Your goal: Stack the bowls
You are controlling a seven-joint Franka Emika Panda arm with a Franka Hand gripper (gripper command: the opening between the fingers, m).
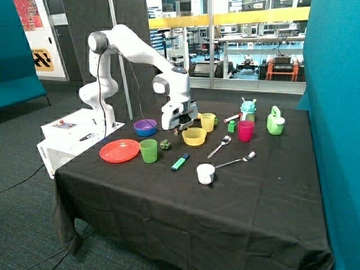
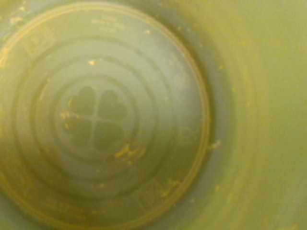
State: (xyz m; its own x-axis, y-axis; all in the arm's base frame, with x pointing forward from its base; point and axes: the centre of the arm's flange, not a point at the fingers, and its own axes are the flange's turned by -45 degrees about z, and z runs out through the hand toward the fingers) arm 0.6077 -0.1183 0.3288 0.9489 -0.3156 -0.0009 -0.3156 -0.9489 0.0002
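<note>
The yellow bowl [image 1: 194,136] stands near the middle of the black table [image 1: 169,214]. In the wrist view its inside [image 2: 105,120] fills the whole picture, with a clover mark on the bottom. My gripper [image 1: 180,130] hangs low at the bowl's rim on the side toward the robot base, very close to it or touching it. Nearer the base sits a bowl [image 1: 145,127] with a blue wall and a purple inside; it may be two bowls nested, but I cannot tell.
In front of that bowl are a red-orange plate [image 1: 119,151] and a green cup [image 1: 148,151]. A green marker [image 1: 180,162], a white cup [image 1: 206,173] and a spoon and a fork are near the front. A yellow cup [image 1: 208,121], pink cup [image 1: 245,130] and green watering can [image 1: 275,121] stand behind.
</note>
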